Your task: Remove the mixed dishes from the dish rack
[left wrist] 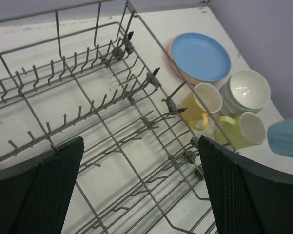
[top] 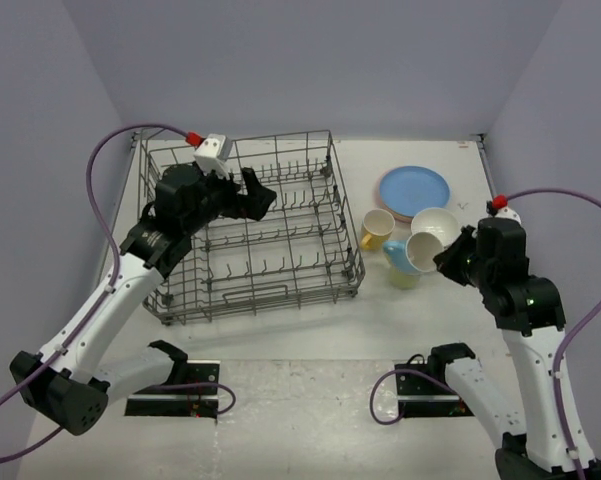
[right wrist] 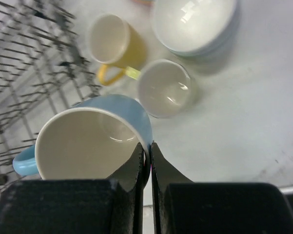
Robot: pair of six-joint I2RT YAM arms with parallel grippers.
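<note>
The grey wire dish rack [top: 180, 300] stands left of centre with no dishes in it, and fills the left wrist view [left wrist: 63, 92]. My left gripper [top: 260, 192] hovers open and empty over its far middle [left wrist: 141, 187]. My right gripper [top: 445, 258] is shut on the rim of a light-blue mug [top: 417, 252], held above the table right of the rack [right wrist: 112, 109]. On the table lie a blue plate [top: 415, 187] on top of a plate stack, stacked white bowls [top: 436, 224], a yellow mug [top: 376, 230] and a pale yellow-green mug [top: 405, 277].
The purple walls close in behind and on both sides. The rack's right wall stands close to the yellow mug [left wrist: 202, 105]. In the right wrist view the pale mug [right wrist: 163, 87] and bowls [right wrist: 195, 22] sit just beyond the held mug.
</note>
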